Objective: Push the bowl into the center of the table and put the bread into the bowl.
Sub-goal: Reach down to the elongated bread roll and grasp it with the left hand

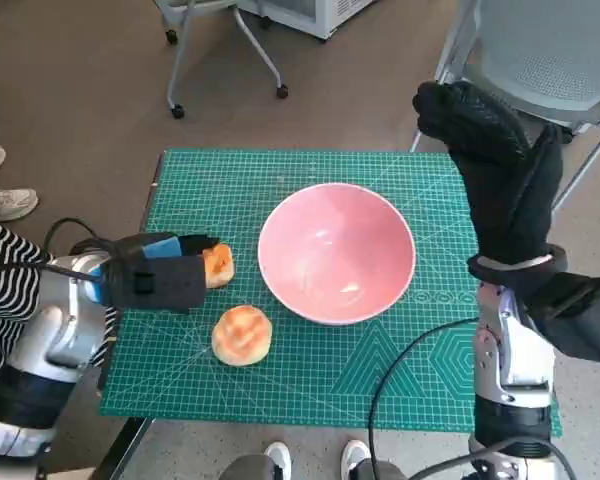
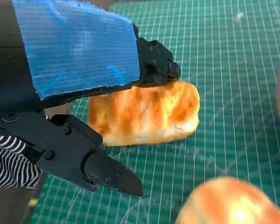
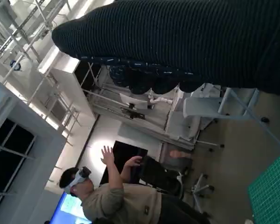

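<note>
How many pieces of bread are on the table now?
2. An oblong loaf lies at the left hand, left of the pink bowl; a round bun lies nearer the robot. None seems hidden.

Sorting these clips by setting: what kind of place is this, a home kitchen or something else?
Likely a lab or workshop, not a kitchen. The bowl and bread sit on a green cutting mat, wheeled office chairs stand nearby, and a person wearing a headset stands among metal racks.
</note>
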Available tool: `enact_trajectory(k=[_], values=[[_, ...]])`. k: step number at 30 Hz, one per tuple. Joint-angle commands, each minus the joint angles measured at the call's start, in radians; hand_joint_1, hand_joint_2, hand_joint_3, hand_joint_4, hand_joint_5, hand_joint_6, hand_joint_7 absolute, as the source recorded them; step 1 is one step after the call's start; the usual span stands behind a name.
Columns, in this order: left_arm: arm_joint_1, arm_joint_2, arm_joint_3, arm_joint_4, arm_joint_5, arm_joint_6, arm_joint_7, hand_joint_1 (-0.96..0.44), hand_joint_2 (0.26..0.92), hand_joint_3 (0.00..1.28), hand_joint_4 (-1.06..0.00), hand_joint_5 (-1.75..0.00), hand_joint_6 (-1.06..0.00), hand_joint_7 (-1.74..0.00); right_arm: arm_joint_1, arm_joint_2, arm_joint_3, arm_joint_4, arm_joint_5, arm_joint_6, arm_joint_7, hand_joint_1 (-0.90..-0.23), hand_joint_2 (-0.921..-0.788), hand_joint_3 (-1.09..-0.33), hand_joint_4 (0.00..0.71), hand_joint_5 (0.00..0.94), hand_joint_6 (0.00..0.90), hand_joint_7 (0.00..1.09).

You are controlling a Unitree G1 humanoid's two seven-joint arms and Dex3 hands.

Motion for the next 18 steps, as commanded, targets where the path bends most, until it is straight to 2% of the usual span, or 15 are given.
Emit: enact_trajectory(k=[1, 5, 6, 7, 9, 10, 12, 15, 18], values=[[0.004, -0.027, -0.009, 0.052, 0.029, -0.033, 0.077, -0.15, 0.794, 0.01, -0.39, -0.05, -0.46, -0.06, 0.015, -0.002, 0.003, 0.007, -0.002, 0.011, 0.004, -0.672, -0.921, -0.652, 0.179, 0.006, -0.001, 0.6], [0.006, -0.039, -0.004, 0.1, 0.034, -0.079, 0.145, -0.08, 0.815, 0.01, -0.58, -0.08, -0.6, -0.1, 0.015, -0.003, 0.004, 0.009, -0.001, 0.011, 0.006, -0.671, -0.921, -0.654, 0.178, 0.005, -0.001, 0.6], [0.006, -0.041, -0.002, 0.111, 0.035, -0.091, 0.159, -0.06, 0.826, 0.01, -0.63, -0.28, -0.65, -0.15, 0.015, -0.003, 0.004, 0.009, -0.001, 0.011, 0.007, -0.669, -0.921, -0.655, 0.178, 0.005, -0.001, 0.6], [0.005, -0.043, -0.001, 0.127, 0.036, -0.107, 0.179, -0.05, 0.831, 0.01, -0.63, -0.39, -0.66, -0.18, 0.015, -0.003, 0.004, 0.011, 0.001, 0.01, 0.009, -0.669, -0.921, -0.655, 0.178, 0.005, -0.001, 0.59], [0.003, -0.044, 0.0, 0.152, 0.037, -0.133, 0.209, 0.16, 0.877, 0.04, -0.66, -0.85, -0.66, -0.4, 0.015, -0.003, 0.004, 0.012, 0.003, 0.01, 0.011, -0.667, -0.921, -0.655, 0.178, 0.004, -0.001, 0.59], [0.002, -0.045, 0.0, 0.163, 0.037, -0.144, 0.221, 0.1, 0.893, 0.05, -0.67, -1.01, -0.63, -0.64, 0.014, -0.003, 0.004, 0.013, 0.004, 0.01, 0.012, -0.668, -0.921, -0.655, 0.178, 0.004, -0.001, 0.59], [-0.003, -0.047, 0.001, 0.202, 0.037, -0.179, 0.26, 0.05, 0.904, 0.07, -0.68, -1.16, -0.63, -0.83, 0.015, -0.002, 0.003, 0.014, 0.008, 0.01, 0.015, -0.668, -0.921, -0.655, 0.178, 0.004, -0.001, 0.59], [-0.008, -0.048, 0.004, 0.24, 0.034, -0.216, 0.295, 0.02, 0.902, 0.08, -0.7, -1.25, -0.65, -0.94, 0.016, -0.001, 0.002, 0.014, 0.012, 0.011, 0.018, -0.669, -0.921, -0.654, 0.178, 0.004, -0.001, 0.59], [-0.015, -0.049, 0.008, 0.279, 0.03, -0.26, 0.331, 0.01, 0.89, 0.09, -0.73, -1.23, -0.66, -1.0, 0.017, 0.001, 0.001, 0.015, 0.015, 0.011, 0.021, -0.669, -0.921, -0.654, 0.178, 0.004, -0.001, 0.59]])
